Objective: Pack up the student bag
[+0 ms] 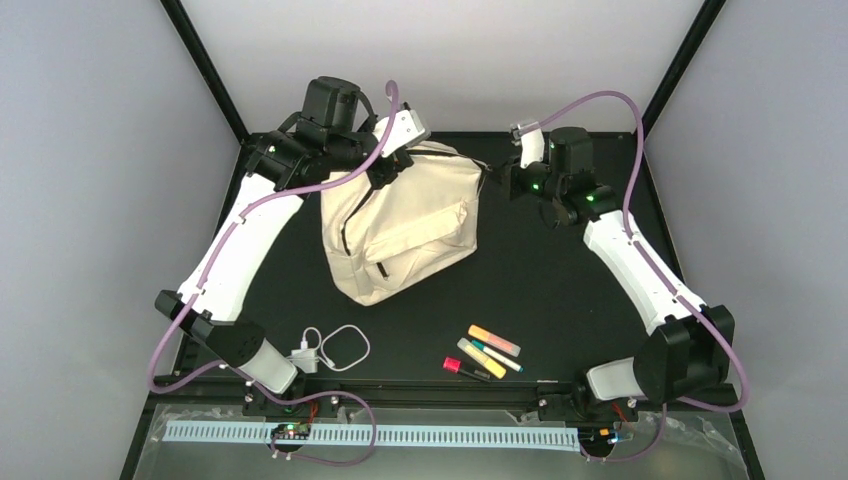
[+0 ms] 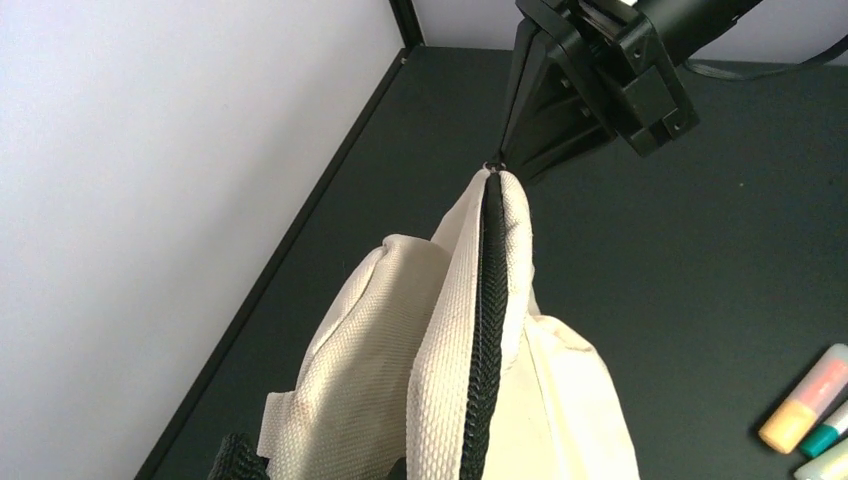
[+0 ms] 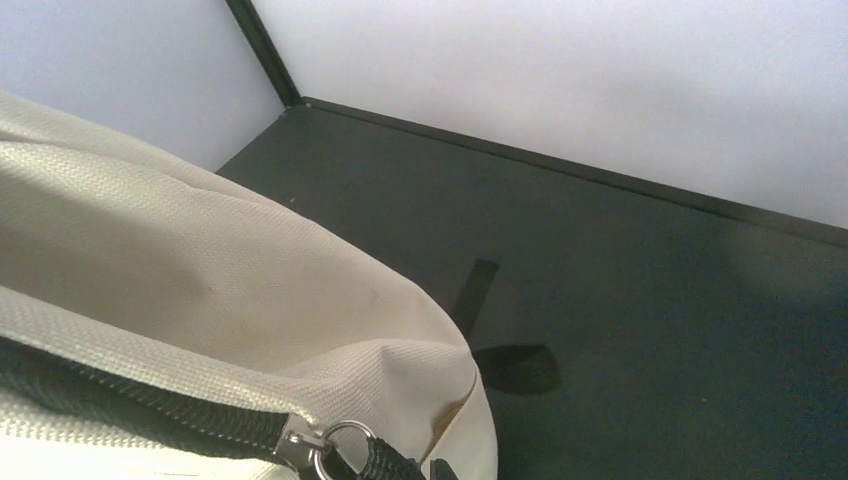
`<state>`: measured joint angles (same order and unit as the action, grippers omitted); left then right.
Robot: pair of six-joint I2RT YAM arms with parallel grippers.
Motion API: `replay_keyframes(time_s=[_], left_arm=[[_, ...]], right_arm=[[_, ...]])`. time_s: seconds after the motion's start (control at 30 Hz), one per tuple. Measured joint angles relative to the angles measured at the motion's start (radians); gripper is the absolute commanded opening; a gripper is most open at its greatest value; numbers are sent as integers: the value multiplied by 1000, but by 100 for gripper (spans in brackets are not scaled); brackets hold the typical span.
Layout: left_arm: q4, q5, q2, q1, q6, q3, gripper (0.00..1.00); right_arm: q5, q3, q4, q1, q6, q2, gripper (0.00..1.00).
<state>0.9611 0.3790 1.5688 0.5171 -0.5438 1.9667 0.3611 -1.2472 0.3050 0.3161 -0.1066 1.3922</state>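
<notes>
Two claws clamp the student bag (image 1: 400, 225), standing mid-table toward the back: left gripper (image 1: 386, 174) on its top-left corner, right gripper (image 2: 502, 163) pinching the zipper (image 2: 490, 300) end, a pinch only the left wrist view shows. Markers (image 1: 485, 352) and a white cable (image 1: 335, 347) lie near the front edge; bare tabletop (image 1: 560, 270) spreads rightward.

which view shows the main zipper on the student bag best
Left wrist: the closed main zipper runs in plain sight along the student bag's raised ridge. Right wrist catches only a short stretch with its metal slider. Top external shows the whole bag, hardly that zipper.
</notes>
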Motion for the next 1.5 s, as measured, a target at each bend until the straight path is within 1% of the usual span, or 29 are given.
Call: replay_keyframes(time_s=[0.13,0.3,0.43,0.6,0.83,0.87,0.9,0.97,1.0,1.03,1.13,1.23,1.3,1.33,1.4,1.5], left_arm=[[10,33,-13,-27,34,0,2],[17,70,-18,-93,127,13,2],[32,120,-15,-116,181,13,2],[19,170,-15,-135,244,20,2],[47,194,13,-137,332,93,2],[48,194,13,-137,341,93,2],[48,193,13,-137,352,93,2],[33,192,9,-138,369,81,2],[16,190,1,-140,378,72,2],[-1,186,-10,-143,386,59,1],[-51,168,-39,-150,425,25,2],[-103,149,-45,-150,473,2,2],[-124,142,-42,-153,496,-16,2],[-135,142,-40,-154,506,-29,2],[-158,145,-36,-154,520,-56,2],[-209,150,-37,-158,532,-119,2]], right_arm=[[69,39,-57,-5,-6,-3,1],[183,254,-217,-4,-72,-30,1],[224,338,-312,37,-128,-32,1],[204,328,-330,92,-163,26,1],[167,244,-383,111,-170,170,1],[167,235,-386,111,-169,180,3],[166,227,-383,111,-166,184,13],[142,226,-349,111,-156,167,43],[126,227,-320,109,-158,156,54],[110,229,-285,106,-151,142,61],[92,241,-237,98,-140,53,71],[75,291,-263,109,-156,-116,72],[45,337,-301,154,-164,-242,75],[40,351,-316,182,-167,-278,77],[35,375,-354,241,-195,-315,87],[32,390,-391,271,-311,-260,88]])
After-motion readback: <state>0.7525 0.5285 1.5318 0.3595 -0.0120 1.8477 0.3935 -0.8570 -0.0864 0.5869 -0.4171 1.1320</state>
